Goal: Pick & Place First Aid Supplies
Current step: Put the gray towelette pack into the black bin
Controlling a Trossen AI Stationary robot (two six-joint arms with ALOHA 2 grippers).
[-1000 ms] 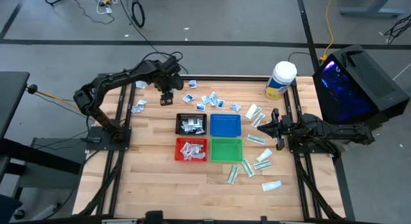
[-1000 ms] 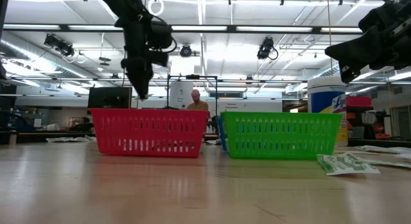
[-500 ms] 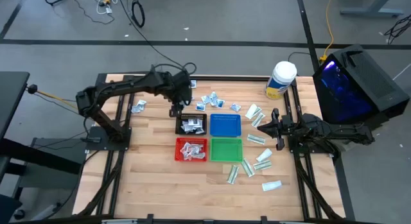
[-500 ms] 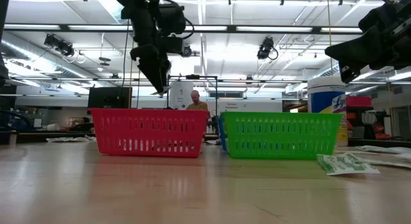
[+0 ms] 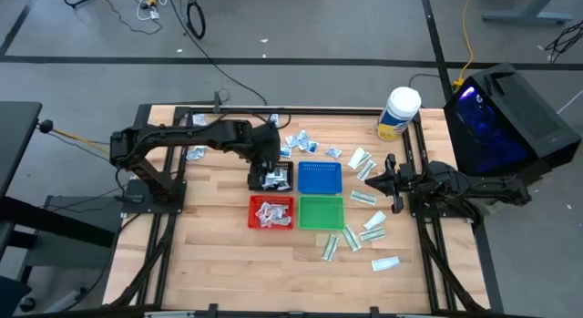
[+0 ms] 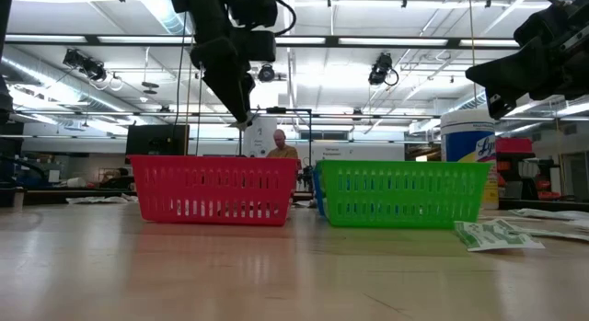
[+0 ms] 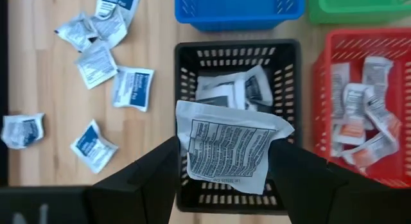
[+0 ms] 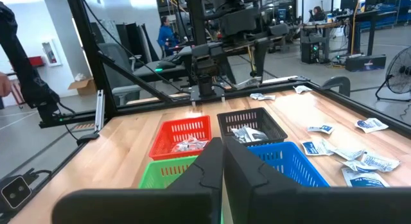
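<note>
My left gripper (image 5: 267,163) hangs over the black tray (image 5: 282,165), holding a squarish white packet with dark print (image 7: 228,147). The tray holds a few more white packets (image 7: 221,92). The red tray (image 5: 271,211) beside it holds several packets. The blue tray (image 5: 320,177) and the green tray (image 5: 321,211) show nothing inside. Loose bluish-print packets (image 5: 301,143) lie on the wood toward the far edge. My right gripper (image 5: 384,177) waits shut at the table's right side, its fingers (image 8: 223,160) together. My left gripper pinches the packet between its two fingers, one finger (image 7: 157,169) at the packet's one side edge (image 7: 185,153) and the other at the opposite edge. The fingers come from above, slanting down. The packet is lifted clear above the black tray, its printed face (image 7: 225,144) toward the wrist camera.
A white jar with a yellow label (image 5: 398,113) stands at the far right. Longer white-and-green packets (image 5: 369,227) lie scattered on the right half of the table. A black box with a blue glow (image 5: 501,117) stands beyond the right edge.
My left gripper has swung from the table's far left toward the right and the near edge, turning as it went. It now hangs over the black tray instead of the bare wood. The gap between its fingers has not changed.
</note>
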